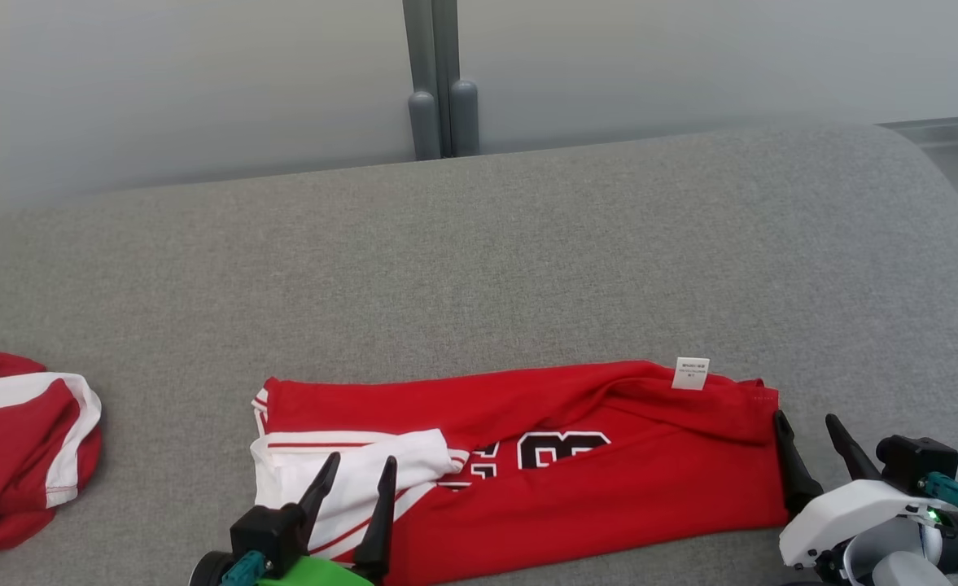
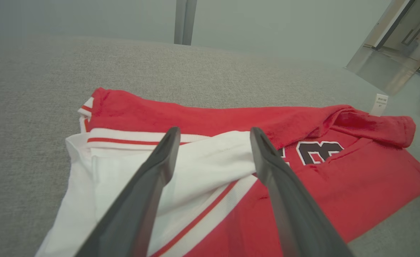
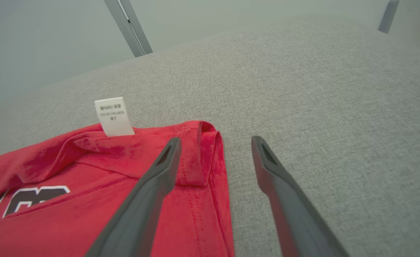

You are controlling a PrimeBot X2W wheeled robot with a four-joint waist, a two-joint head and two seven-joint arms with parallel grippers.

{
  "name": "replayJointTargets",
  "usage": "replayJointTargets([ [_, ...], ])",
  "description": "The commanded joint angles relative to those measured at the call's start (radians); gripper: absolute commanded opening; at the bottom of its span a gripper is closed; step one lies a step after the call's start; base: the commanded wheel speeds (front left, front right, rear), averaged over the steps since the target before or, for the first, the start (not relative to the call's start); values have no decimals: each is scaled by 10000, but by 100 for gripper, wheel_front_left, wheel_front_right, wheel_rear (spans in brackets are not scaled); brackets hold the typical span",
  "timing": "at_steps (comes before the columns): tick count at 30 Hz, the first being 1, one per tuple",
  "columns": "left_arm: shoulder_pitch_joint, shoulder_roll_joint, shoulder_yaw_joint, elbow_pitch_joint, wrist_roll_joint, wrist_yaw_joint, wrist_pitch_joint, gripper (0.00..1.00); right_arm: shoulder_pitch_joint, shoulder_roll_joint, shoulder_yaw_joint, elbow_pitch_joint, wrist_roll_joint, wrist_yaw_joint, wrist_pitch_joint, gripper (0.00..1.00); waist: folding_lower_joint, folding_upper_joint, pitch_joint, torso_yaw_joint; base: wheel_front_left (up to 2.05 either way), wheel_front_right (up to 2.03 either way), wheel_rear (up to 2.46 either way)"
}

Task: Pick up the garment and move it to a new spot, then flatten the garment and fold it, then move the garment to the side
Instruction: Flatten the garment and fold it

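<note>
Pincers first: both sit at the near edge with jaws spread wide, nothing held in either. The left pincer (image 1: 361, 461) (image 2: 215, 130) is over the jersey's (image 1: 568, 496) (image 2: 338, 185) (image 3: 70, 228) left end, right above the white panel (image 1: 283, 472) (image 2: 210, 160) with its thin red stripes. I honestly can't tell if the tips touch the cloth.

The right pincer (image 1: 806, 417) (image 3: 216, 139) is at the jersey's right end. From its wrist cam, one finger lies over the red hem corner and the other over bare counter (image 1: 527, 260), so the jaws straddle that edge.

The jersey itself lies near the front of the counter, about the middle, stretched left to right in a long strip. It's red, folded over along its far side, with a ridge of bunched cloth running across the top. A black number (image 1: 564, 449) (image 2: 318, 151) (image 3: 35, 196) outlined in white peeks out from under that fold, partly hidden. A little white tag (image 1: 690, 373) (image 2: 380, 104) (image 3: 114, 116) sticks up at the far edge, toward the right end; the print is too small to read.

Off to the left, well apart, there's a second red-and-white garment (image 1: 15, 439), crumpled and cut off by the frame.

Past that it's plain grey fabric-covered counter, then a pale wall (image 1: 161, 81) with a grey post (image 1: 442, 81) up the middle.
</note>
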Motion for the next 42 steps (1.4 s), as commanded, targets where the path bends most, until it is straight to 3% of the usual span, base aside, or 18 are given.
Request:
replayJointTargets([
  [1, -202, 11, -23, -47, 16, -34, 1, 100, -148, -13, 16, 9, 0, -9, 1, 100, 0, -1, 288, -82, 0, 0, 0],
  [18, -551, 18, -163, -147, 104, -34, 1, 100, -910, 159, 700, 2448, 715, -9, 64, 100, 0, -1, 896, 786, 0, 0, 0],
  [19, -553, 18, -170, -152, 100, -34, 1, 100, -932, 155, 797, 2572, 775, -9, 74, 27, 0, -1, 902, 802, 0, 0, 0],
  [20, -553, 18, -170, -155, 93, -34, 1, 100, -975, 166, 866, 2637, 860, -9, 82, 0, 0, -1, 903, 810, 0, 0, 0],
  [25, -599, 22, -124, -199, 95, -34, 1, 100, -1167, -152, 502, 2293, 904, -20, 44, 0, 0, -1, 929, 799, 0, 0, 0],
  [30, -571, 21, -144, -229, 92, -34, 1, 100, -1385, -531, -1040, 1859, 184, -17, -2, 0, 0, -1, 894, 777, 0, 0, 0],
  [34, -496, 24, -172, -192, 33, -34, 1, 100, -1465, -630, -1584, 1589, -331, -15, -2, 0, 0, -1, 828, 767, 0, 0, 0],
  [38, -367, 55, -190, -116, -17, -35, 1, 100, -1525, -465, -1175, 710, -790, -12, -2, 0, 0, -1, 647, 743, 0, 0, 0],
  [42, -240, 50, -243, -50, -69, -35, 1, 100, -1270, -362, 214, -470, -764, -12, 0, 0, 0, -1, 427, 733, 0, 0, 0],
])
